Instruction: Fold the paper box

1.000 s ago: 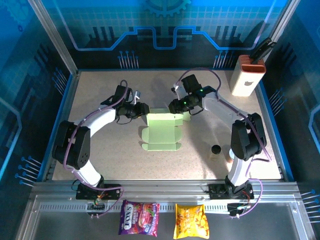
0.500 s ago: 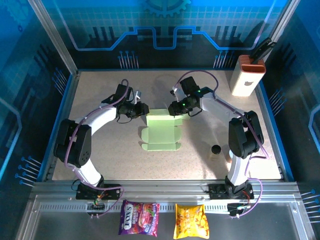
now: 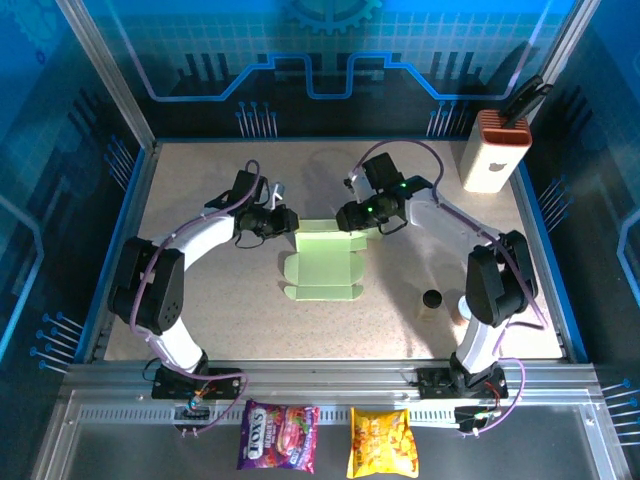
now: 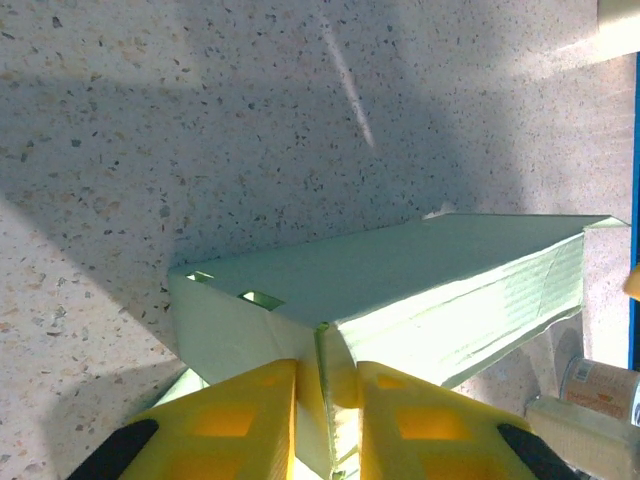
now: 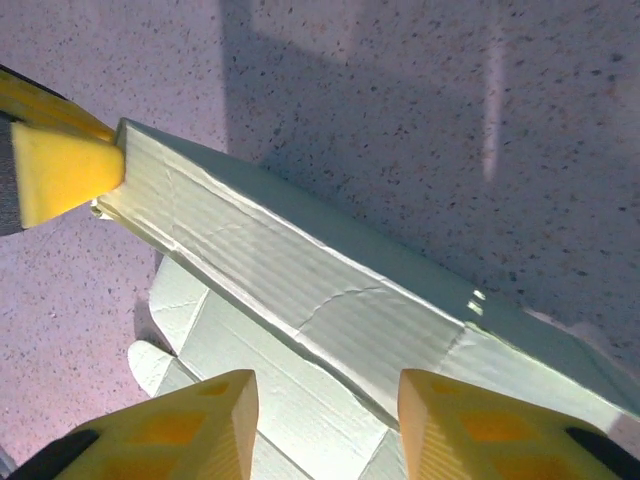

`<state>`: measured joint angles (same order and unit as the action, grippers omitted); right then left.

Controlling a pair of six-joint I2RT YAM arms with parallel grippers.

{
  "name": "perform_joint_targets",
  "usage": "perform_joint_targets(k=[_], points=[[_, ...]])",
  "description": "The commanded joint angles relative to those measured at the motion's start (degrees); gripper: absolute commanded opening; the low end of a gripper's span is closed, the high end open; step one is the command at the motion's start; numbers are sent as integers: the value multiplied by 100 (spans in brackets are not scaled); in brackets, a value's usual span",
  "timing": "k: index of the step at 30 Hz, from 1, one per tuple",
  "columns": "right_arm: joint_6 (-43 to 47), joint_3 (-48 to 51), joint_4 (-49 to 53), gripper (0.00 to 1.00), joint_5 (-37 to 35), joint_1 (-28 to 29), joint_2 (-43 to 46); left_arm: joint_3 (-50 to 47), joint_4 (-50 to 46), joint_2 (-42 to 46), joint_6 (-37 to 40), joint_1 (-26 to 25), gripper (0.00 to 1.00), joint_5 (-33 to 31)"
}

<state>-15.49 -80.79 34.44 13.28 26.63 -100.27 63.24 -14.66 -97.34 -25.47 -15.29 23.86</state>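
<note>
The pale green paper box (image 3: 325, 268) lies partly folded in the middle of the table, its back wall raised between the two arms. My left gripper (image 3: 291, 222) is at the box's back left corner. In the left wrist view, that gripper (image 4: 326, 412) is shut on a corner flap of the paper box (image 4: 430, 290), with the card pinched between its yellow fingers. My right gripper (image 3: 349, 217) is at the back right corner. In the right wrist view, it (image 5: 325, 425) stands open over the paper box (image 5: 330, 300), fingers apart and not touching the raised wall.
A white block with an orange ribbed top (image 3: 495, 150) stands at the back right corner. A small black object (image 3: 432, 298) sits right of the box. Two snack packets (image 3: 278, 437) (image 3: 382, 443) lie beyond the table's front rail.
My right gripper has opened and let go of the box's back wall. My left gripper has closed tighter on the corner flap. Both arms have hardly shifted.
</note>
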Motion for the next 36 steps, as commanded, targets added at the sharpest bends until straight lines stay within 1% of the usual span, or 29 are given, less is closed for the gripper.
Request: perform_joint_targets(k=[1,4,8,14,25,34,36], points=[[-410,280,-177,50,-168,-23,407,-268,-275,-36,86,-65,21,-106],[-786,647,-532,55,55,-97,589,-310,-249,-13,87,-66,21,-121],[-1191,974,-765,58,105,-120,669,-317,-249,-32,95,-65,22,-114],[-1446,1145,-1085,62,293,-158,430,-308,-283,-31,138,-62,22,-103],[-1918,1189,-1884,62,711,-168,45,-286,-300,-66,137,-70,22,-93],[-2446,1528,-2703,58,1005,-325,-75,-269,-300,-105,156,-69,22,-86],[-2578,1634,-2961,56,1128,-377,-92,-268,-301,-118,157,-66,22,-68]])
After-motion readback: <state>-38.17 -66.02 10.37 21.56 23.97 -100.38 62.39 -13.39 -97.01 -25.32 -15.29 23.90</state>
